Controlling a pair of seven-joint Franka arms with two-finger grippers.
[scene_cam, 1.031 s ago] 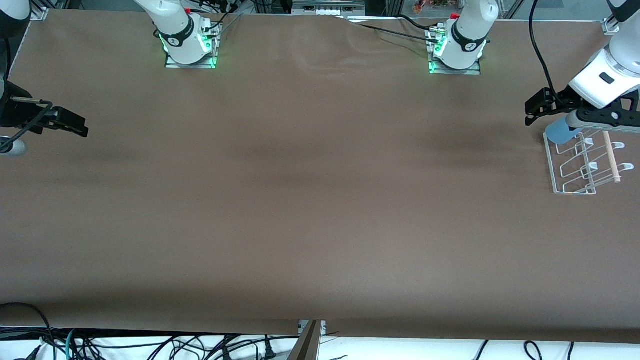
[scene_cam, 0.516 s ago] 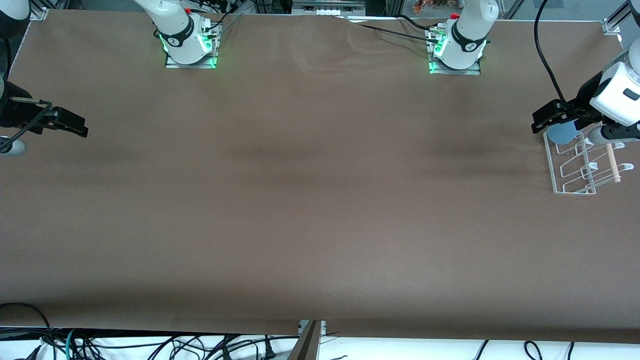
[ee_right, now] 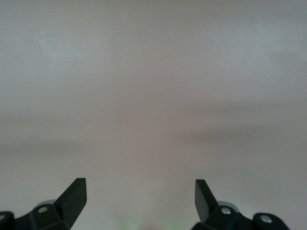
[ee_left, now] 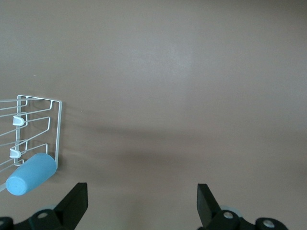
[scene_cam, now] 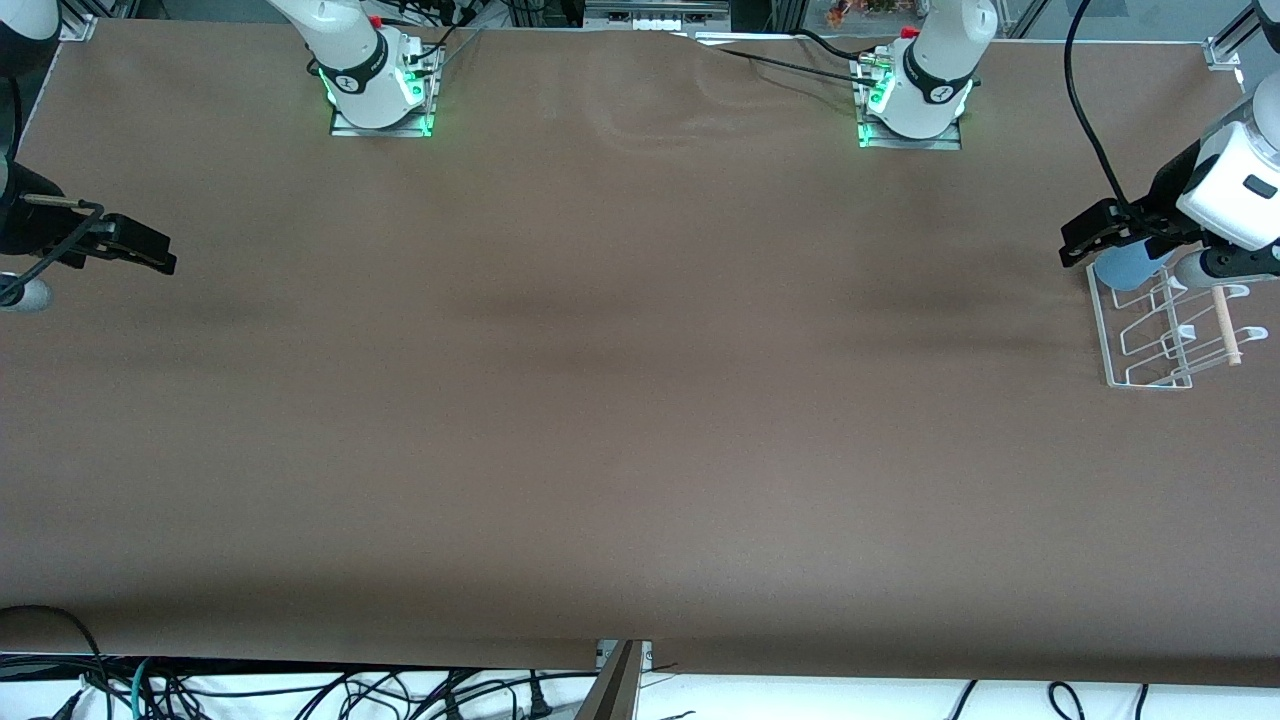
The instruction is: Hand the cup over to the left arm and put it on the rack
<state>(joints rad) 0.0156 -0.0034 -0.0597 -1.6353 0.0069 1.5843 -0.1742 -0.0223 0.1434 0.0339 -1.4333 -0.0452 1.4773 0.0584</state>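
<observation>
**Ana:** Left gripper [scene_cam: 1090, 232] sits at the upper right of the front view, over the corner of the rack [scene_cam: 1150, 335] farthest from that camera. Its wrist view shows both fingers spread wide with nothing between them.

**Ben:** And the cup [scene_cam: 1122, 266]?

**Ana:** Lying tilted on a peg at that same corner of the rack, at the right edge of the front view. In the left wrist view the cup [ee_left: 29, 173] is at the lower left of the frame, apart from the fingers, its closed bottom facing the camera.

**Ben:** So which step is this?

**Ana:** My reading: the handover is done and the cup is placed and released. The left arm is already clear of the cup and the wooden dowel [scene_cam: 1224, 325], so nothing remains to be done.

**Ben:** The right gripper [scene_cam: 140, 250]?

**Ana:** Waiting at the left edge of the front view over the brown table [scene_cam: 620, 420], fingers spread and empty.

**Ben:** Any writing?

**Ana:** Nothing on cup or rack. Small marks on the arm bases at the top of the frame are too small to read.
</observation>
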